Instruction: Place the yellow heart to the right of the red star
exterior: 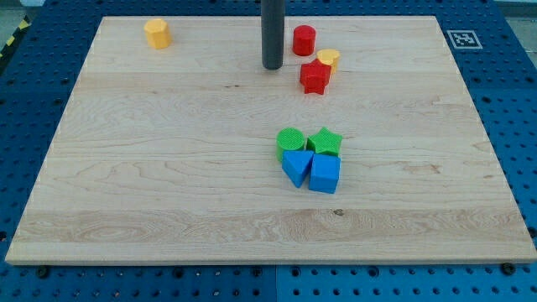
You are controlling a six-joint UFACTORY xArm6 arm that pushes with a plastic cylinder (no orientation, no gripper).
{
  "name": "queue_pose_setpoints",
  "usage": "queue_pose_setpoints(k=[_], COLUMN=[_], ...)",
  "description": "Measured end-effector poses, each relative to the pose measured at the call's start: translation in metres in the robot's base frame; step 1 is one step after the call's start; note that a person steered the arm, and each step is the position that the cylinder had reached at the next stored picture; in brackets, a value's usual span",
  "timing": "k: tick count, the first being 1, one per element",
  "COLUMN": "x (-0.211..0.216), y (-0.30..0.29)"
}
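Camera view: yellow heart (328,58) touching red star (315,77)

A straight, smooth, dark grey cylindrical rod is showing, ending in my tip (272,66), flat and plain.

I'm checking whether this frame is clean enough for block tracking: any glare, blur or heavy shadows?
Camera view: even, soft light, no glare on the wooden board; blocks cast only faint shadows. Sharp overall, though the yellow heart is partly hidden behind the red star. My tip stands left of them, crisp.
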State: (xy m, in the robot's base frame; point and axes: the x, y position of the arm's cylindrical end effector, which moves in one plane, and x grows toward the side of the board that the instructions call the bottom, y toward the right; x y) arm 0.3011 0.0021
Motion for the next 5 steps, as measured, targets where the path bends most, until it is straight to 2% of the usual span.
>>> queue_pose_setpoints(k=[2, 3, 4, 5], x=[-0.079, -0.075, 0.003, 0.053], y=[0.004, 0.054, 0.098, 0.109])
